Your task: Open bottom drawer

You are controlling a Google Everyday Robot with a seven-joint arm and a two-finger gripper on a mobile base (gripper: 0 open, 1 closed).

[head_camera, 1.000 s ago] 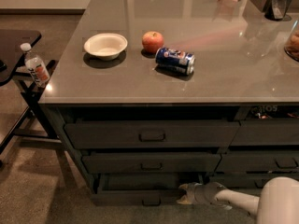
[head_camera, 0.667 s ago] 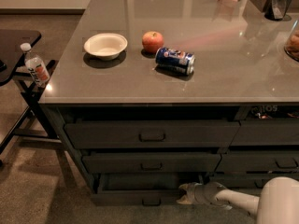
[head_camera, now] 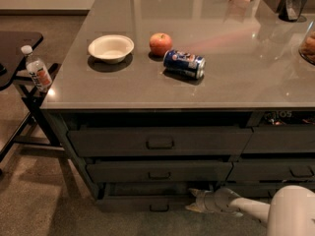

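The gripper has opened in the last second: the gripper [head_camera: 199, 201] hangs low, the drawer [head_camera: 128, 203] just to its left, clearly proud of the stack [head_camera: 123, 172]. The pull seems well along. The gripper is apart.

The grey tabletop [head_camera: 123, 85] carries a white bowl [head_camera: 110, 47] toward its left, a red apple [head_camera: 160, 44] to the bowl's right, and a blue can [head_camera: 184, 63] lying on its side just beside the apple. A dark container [head_camera: 290, 1] and a jar [head_camera: 309, 43] stand at the far right. The tool [head_camera: 196, 201] is well below, at the bottom drawer [head_camera: 133, 203].
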